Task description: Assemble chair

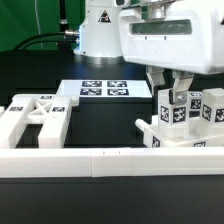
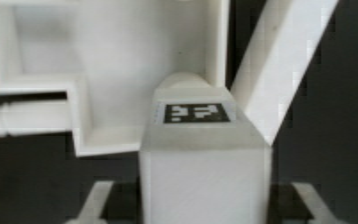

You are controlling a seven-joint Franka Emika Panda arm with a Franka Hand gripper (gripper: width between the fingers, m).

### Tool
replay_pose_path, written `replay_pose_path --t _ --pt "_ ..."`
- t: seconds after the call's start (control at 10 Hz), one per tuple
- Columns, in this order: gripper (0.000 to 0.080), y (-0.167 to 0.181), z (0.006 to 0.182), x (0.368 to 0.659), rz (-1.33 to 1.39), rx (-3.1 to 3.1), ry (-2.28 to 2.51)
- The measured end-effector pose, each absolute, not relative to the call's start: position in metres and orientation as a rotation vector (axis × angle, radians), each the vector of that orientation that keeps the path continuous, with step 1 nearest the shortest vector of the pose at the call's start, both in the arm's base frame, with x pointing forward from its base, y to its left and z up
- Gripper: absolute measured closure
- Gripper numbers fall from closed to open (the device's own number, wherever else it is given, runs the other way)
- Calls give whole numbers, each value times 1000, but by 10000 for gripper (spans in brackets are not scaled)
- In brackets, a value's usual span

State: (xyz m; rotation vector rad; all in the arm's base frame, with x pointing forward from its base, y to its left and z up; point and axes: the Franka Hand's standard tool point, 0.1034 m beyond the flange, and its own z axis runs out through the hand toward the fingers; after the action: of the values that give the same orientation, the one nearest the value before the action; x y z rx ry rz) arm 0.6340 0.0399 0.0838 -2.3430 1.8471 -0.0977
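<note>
Gripper (image 1: 172, 96) sits low over the chair parts cluster (image 1: 192, 120). Fingers (image 1: 160, 86) point down and are closed, one on each side of a tagged bar (image 1: 173, 108) that stands upright in the cluster.

Wrist view: same bar (image 2: 208, 160) runs straight btwn the two fingers (image 2: 99, 203), b/w tag on its far end. A thin dark gap shows on each side of the bar, but jaws are closed on it. Actual contact can't be seen, pic is blurry.

Beyond the bar's tagged end are a white frame piece (image 2: 43, 70) w/ a dark opening and a slanted white bar (image 2: 282, 55). Can't tell if those two touch.

Ext view: two more tagged posts (image 1: 205, 108) stand just beside the gripper on the ext view's right, same cluster. The cluster's low base block (image 1: 152, 135) w/ a tag sits below the gripper, slightly to the ext view's left.

An open frame (image 1: 35, 118) lies flat on the black table (image 1: 100, 125), well apart from the gripper toward the ext view's left.

Marker board (image 1: 105, 90) lies flat beyond the gripper, near the arm base (image 1: 100, 35).

Border wall (image 1: 90, 162) runs across on the cam side of the gripper. The cluster is just behind it; touching or not, can't tell.
</note>
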Motion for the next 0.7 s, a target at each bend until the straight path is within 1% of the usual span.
replay_pose_path --t 0.4,0.7 --pt "512 41 83 634 -67 -2113 2094" --pt "512 44 83 634 -15 -1763 2353"
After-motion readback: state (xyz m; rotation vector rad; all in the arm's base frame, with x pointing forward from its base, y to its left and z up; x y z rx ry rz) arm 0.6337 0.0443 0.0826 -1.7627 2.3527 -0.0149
